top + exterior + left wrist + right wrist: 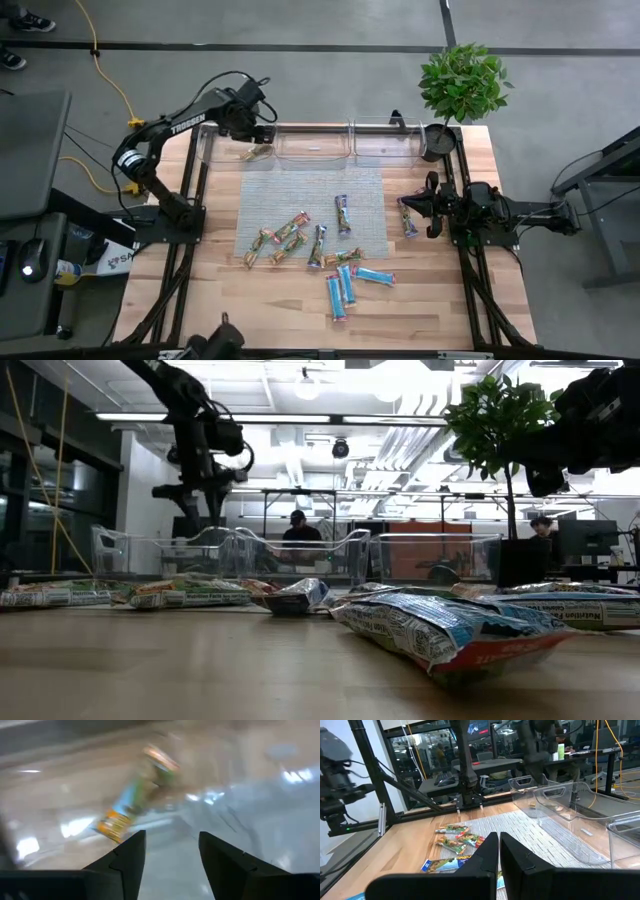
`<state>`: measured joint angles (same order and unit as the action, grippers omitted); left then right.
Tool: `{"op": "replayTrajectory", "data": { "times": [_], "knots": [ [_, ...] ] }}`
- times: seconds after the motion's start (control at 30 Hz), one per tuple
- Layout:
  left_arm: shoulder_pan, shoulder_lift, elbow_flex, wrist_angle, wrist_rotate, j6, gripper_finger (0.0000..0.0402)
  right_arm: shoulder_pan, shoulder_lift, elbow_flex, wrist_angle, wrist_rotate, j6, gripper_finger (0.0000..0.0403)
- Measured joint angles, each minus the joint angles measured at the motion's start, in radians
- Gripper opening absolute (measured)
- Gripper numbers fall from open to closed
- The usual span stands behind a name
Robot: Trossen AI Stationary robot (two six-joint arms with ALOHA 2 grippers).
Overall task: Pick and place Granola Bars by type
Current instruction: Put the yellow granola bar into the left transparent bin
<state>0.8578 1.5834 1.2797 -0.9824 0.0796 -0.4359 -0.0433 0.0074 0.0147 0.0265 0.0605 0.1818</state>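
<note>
Granola bars lie scattered on a grey woven mat that covers the middle of a pale wooden table. They are small, flat, crinkled foil packets. A tan-green cluster sits toward the left of the mat, three bright light blue bars lie close together near the mat's front edge, and dark purple-silver ones rest between them and toward the right. One more purple-silver bar lies off the mat, just beside the right gripper.

Along the far edge of the mat stand three clear plastic bins in a row. The left bin holds one tan-green bar; in the left wrist view that bar shows blurred behind the see-through wall. The middle bin and right bin are of the same glossy plastic with cut-out handles.

The left gripper hangs over the left bin, and its two dark fingers are spread apart with nothing between them. White lettering on the left arm reads "TROSSEN". The right gripper waits raised near the table's right side, its fingers pressed almost together and pinching nothing.

In the low view the nearest wrapper shows fine blue print on white, too small to read. A potted plant stands at the far right corner.
</note>
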Motion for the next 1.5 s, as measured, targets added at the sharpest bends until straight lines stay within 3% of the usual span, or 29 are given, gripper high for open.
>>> {"op": "replayTrajectory", "data": {
  "times": [0.1, 0.27, 0.4, 0.5, 0.73, 0.87, 1.07, 1.5],
  "knots": [
    [-0.076, -0.04, 0.0, -0.064, 0.036, 0.089, 0.0181, 0.0, 0.0, 0.0, 0.0, 0.0, 0.0, 0.0],
    [-0.263, -0.122, 0.0, -0.203, -0.074, 0.065, 0.0182, 0.0, 0.0, 0.0, 0.0, 0.0, 0.0, 0.0],
    [-0.453, -0.191, -0.005, -0.28, -0.191, -0.123, 0.0182, 0.0, 0.0, 0.0, 0.0, 0.0, 0.0, 0.0],
    [-0.597, -0.258, -0.058, -0.244, -0.25, -0.309, 0.0182, 0.0, 0.0, 0.0, 0.0, 0.0, 0.0, 0.0],
    [-0.845, -0.339, -0.331, -0.049, -0.179, -0.607, 0.0182, 0.0, 0.0, 0.0, 0.0, 0.0, 0.0, 0.0],
    [-0.921, -0.336, -0.419, 0.02, -0.111, -0.704, 0.0182, 0.0, 0.0, 0.0, 0.0, 0.0, 0.0, 0.0],
    [-1.004, -0.323, -0.438, 0.07, -0.107, -0.781, 0.0182, 0.0, 0.0, 0.0, 0.0, 0.0, 0.0, 0.0],
    [-1.044, -0.132, -0.439, 0.131, -0.056, -0.789, 0.0182, 0.0, 0.0, 0.0, 0.0, 0.0, 0.0, 0.0]
  ]
}}
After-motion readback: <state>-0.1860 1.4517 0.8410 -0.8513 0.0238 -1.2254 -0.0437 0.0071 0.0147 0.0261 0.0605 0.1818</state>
